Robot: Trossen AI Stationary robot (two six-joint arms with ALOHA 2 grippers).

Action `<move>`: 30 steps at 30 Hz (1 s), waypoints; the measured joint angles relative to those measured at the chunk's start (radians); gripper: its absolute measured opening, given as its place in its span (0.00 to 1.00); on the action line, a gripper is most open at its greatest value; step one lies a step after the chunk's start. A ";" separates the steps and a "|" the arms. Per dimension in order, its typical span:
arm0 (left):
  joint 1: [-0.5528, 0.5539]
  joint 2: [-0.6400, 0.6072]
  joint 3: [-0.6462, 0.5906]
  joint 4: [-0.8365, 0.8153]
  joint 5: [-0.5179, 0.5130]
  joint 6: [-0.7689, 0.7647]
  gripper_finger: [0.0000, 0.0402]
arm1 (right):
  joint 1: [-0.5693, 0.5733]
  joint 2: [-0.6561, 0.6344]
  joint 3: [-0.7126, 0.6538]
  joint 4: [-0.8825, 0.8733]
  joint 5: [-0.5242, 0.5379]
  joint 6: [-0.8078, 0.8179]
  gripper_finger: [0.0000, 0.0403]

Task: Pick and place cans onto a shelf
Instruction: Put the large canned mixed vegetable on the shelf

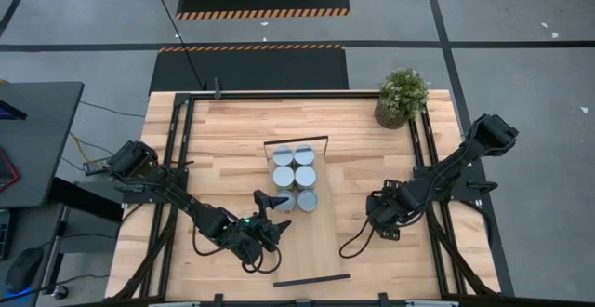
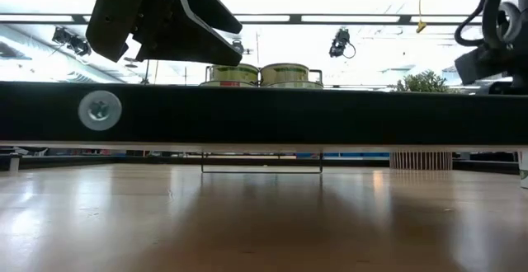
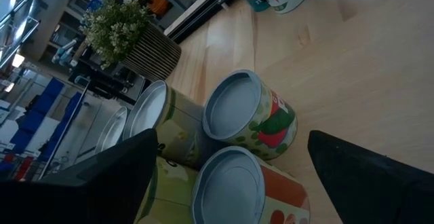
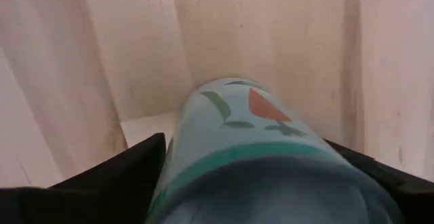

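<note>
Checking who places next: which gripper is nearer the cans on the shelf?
Left. The left gripper hovers open just beside the cans on the shelf; the right gripper sits farther off, beyond the shelf's edge.

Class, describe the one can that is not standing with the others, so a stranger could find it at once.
Start at the pale wooden shelf in the middle of the table, where six cans stand upright in two rows. Look across to the right gripper, over bare tabletop. The can between its fingers is the only one off the shelf, its label showing a green band and an orange shape.
</note>
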 joint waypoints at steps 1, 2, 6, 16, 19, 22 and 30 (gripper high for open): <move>0.000 0.000 0.000 0.000 0.000 0.000 0.96 | 0.000 0.010 0.003 0.000 -0.006 0.000 0.84; 0.000 0.000 0.000 0.000 0.000 0.000 0.96 | 0.000 0.016 0.004 0.002 -0.011 -0.001 0.82; -0.004 0.000 0.000 0.000 0.000 -0.003 0.96 | -0.003 0.021 0.007 0.002 -0.022 -0.002 0.73; -0.022 -0.086 0.001 -0.080 0.145 -0.240 0.96 | -0.026 0.065 0.271 -0.050 0.050 -0.082 0.71; -0.022 -0.136 0.001 -0.173 0.171 -0.338 0.96 | -0.050 0.124 0.397 -0.118 0.094 -0.135 0.72; -0.031 -0.191 0.001 -0.274 0.171 -0.469 0.96 | -0.093 0.195 0.509 -0.158 0.095 -0.185 0.72; -0.103 -0.240 0.001 -0.470 0.181 -0.855 0.96 | -0.166 0.413 0.807 -0.236 0.038 -0.287 0.72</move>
